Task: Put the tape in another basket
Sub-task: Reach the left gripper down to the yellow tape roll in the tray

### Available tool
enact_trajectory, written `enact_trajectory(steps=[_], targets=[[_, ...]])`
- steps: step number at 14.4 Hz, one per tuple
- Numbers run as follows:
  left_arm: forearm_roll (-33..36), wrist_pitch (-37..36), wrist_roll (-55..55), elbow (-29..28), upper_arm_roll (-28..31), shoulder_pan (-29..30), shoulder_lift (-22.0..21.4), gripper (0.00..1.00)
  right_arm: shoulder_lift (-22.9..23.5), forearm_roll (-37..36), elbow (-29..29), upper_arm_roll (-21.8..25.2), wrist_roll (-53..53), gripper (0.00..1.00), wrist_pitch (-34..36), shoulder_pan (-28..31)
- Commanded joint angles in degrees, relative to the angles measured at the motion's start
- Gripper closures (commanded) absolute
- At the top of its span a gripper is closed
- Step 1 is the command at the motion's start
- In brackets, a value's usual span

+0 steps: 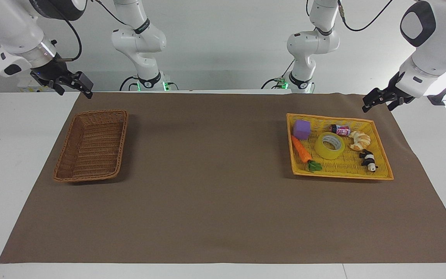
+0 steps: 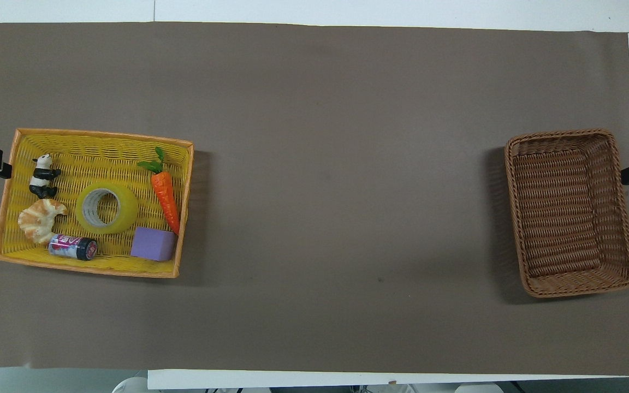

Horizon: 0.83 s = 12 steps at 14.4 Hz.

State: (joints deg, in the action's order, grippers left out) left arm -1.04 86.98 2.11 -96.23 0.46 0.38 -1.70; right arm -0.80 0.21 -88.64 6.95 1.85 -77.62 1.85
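Nothing is done yet: the tape (image 1: 330, 145) lies in the tray (image 1: 378, 131), at 3 o'clock from the empty basket (image 1: 91, 145). The left gripper (image 1: 378, 101) and right gripper (image 1: 72, 83) both wait wide, holding nothing.

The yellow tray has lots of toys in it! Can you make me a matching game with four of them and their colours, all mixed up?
All four lie in the yellow tray.

Things:
1. tape
2. carrot
3. cube
4. panda

Colours:
A. purple
B. black and white
C. yellow
D. orange with green leaves

Right pairs: 1-C, 2-D, 3-A, 4-B
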Motion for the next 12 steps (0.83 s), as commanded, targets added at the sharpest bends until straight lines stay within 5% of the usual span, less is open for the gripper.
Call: enact_trajectory(steps=[1, 4, 8, 12], targets=[[0.78, -0.05, 0.7, 0.08, 0.16, -0.21, -0.32, 0.0, -0.95, -0.3, -1.01, -0.36, -1.06, 0.0, 0.36, 0.35], [0.87, 0.3, 0.61, -1.58, 0.16, -0.03, -1.28, 0.0, -0.95, -0.3, -1.01, -0.36, -1.14, 0.0, 0.36, 0.35], [0.87, 18.71, 0.61, -22.9, 0.16, -0.03, -10.06, 0.0, -0.95, -0.3, -1.01, -0.36, -1.06, 0.0, 0.36, 0.35], [0.86, 29.81, -0.17, -31.99, 0.07, -0.38, -7.9, 0.0, -0.95, -0.3, -1.01, -0.36, -1.06, 0.0, 0.36, 0.35]])
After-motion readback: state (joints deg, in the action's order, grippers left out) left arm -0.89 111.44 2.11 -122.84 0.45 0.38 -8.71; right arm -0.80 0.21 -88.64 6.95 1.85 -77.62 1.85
